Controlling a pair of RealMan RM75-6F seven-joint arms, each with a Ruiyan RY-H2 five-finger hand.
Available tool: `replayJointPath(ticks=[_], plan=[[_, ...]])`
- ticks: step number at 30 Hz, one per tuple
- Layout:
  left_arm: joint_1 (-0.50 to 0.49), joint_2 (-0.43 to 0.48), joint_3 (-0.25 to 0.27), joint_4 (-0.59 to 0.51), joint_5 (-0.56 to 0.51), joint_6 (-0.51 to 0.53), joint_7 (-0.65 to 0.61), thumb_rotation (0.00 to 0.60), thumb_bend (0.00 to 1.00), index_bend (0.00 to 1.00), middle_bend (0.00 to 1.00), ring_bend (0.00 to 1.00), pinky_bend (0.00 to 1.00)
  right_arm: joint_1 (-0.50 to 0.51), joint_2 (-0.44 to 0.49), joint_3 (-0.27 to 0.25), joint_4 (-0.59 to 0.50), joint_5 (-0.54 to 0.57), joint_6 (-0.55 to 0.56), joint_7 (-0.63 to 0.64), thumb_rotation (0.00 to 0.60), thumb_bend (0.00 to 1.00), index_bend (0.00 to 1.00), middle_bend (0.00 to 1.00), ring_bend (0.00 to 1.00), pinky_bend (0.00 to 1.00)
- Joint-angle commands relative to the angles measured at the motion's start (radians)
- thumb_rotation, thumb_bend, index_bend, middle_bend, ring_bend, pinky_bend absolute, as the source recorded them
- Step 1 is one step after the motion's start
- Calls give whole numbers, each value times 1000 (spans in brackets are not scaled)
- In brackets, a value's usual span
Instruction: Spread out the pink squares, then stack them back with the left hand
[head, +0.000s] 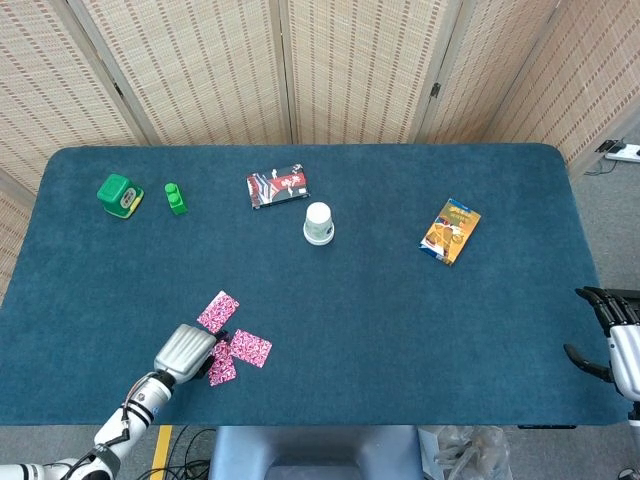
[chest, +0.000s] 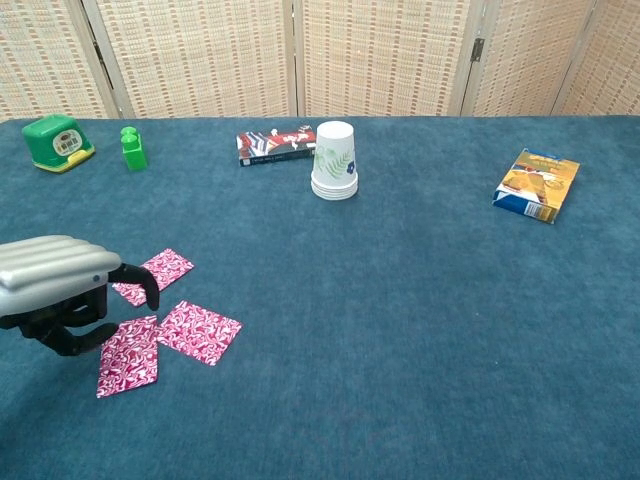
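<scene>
Three pink patterned squares lie spread on the blue table near its front left. The far square (head: 218, 311) (chest: 155, 275), the right square (head: 250, 347) (chest: 200, 332) and the near square (head: 222, 367) (chest: 127, 355) sit close together, their corners almost touching. My left hand (head: 185, 350) (chest: 60, 290) hovers just left of them, its fingers hooked downward with one fingertip over the far square's near edge. It holds nothing. My right hand (head: 612, 335) hovers above the table's right edge with fingers apart, empty.
At the back left stand a green box (head: 119, 195) and a small green block (head: 176, 198). A flat red-and-black packet (head: 278, 186) and a stack of paper cups (head: 318, 223) stand mid-table. An orange snack box (head: 450, 231) lies to the right.
</scene>
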Motion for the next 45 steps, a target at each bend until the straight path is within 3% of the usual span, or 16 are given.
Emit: replayJointPath(ticks=[1, 16, 35, 39, 45], plan=[[-7, -18, -6, 16, -3, -14, -1, 600, 545, 331, 994, 932, 1000, -2, 1, 0, 0, 2, 2, 1, 600, 250, 163, 213, 185, 284], [-13, -33, -4, 39, -83, -35, 48, 600, 546, 332, 994, 932, 1000, -3, -1, -1, 5, 3, -1, 5, 600, 250, 163, 213, 185, 284], [35, 66, 38, -76, -100, 35, 69, 600, 546, 352, 994, 932, 1000, -3, -2, -1, -2, -3, 0, -1, 600, 251, 163, 213, 185, 284], [33, 76, 17, -90, -98, 43, 51, 600, 546, 364, 994, 931, 1000, -5, -1, 0, -2, -2, 5, -1, 600, 250, 163, 213, 185, 284], [39, 6, -48, 0, -34, 94, -22, 600, 509, 345, 994, 929, 1000, -5, 0, -1, -2, -4, 6, 2, 600, 250, 163, 212, 185, 284]])
